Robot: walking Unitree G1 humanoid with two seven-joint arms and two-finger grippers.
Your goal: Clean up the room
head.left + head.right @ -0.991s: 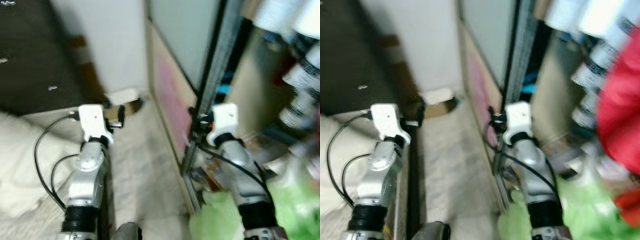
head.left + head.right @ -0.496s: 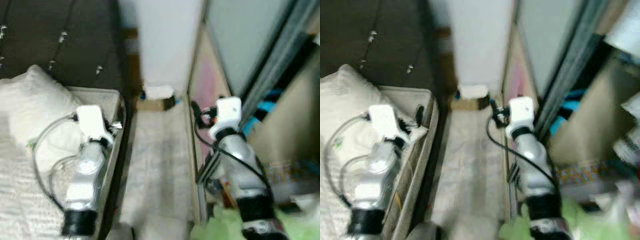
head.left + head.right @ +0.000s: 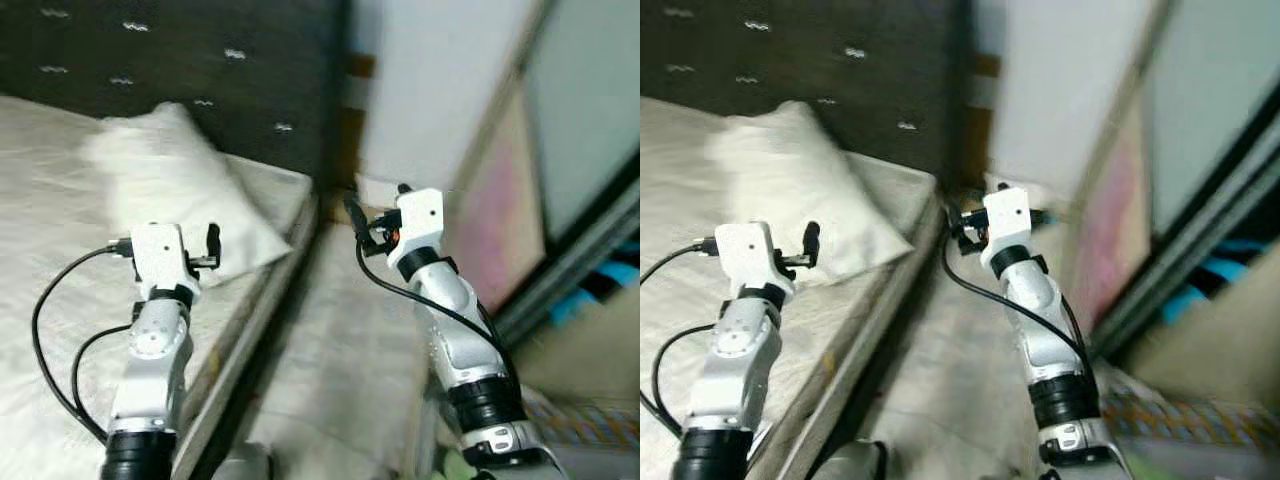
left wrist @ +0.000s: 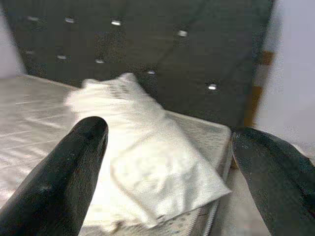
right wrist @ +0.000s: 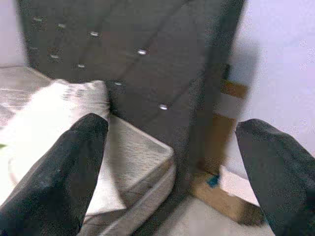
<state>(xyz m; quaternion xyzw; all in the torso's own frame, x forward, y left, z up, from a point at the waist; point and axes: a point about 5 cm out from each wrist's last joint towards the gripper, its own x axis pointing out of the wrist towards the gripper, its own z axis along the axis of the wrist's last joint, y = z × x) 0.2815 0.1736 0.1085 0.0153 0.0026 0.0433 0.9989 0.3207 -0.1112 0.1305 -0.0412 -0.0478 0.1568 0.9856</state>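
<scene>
Both arms are raised out in front and neither carries anything. The left gripper (image 4: 167, 162) hovers over the near right part of the bed (image 3: 50, 250), its two black fingers (image 4: 74, 167) spread wide apart with nothing between them. Beyond those fingers lies a white pillow (image 3: 185, 190), tilted across the far right corner of the mattress, close to the dark tufted headboard (image 3: 170, 70). The right gripper (image 5: 172, 162) hangs over the strip of pale floor (image 3: 340, 360) between the bed's edge and the wall on the right, fingers likewise parted and empty, pointing toward the headboard's end. At the far end of that strip, against the white wall (image 3: 430, 90), a small box (image 5: 221, 196) sits on the floor, too blurred to read. On the right runs a sliding door (image 3: 580, 130) with a dark frame.
</scene>
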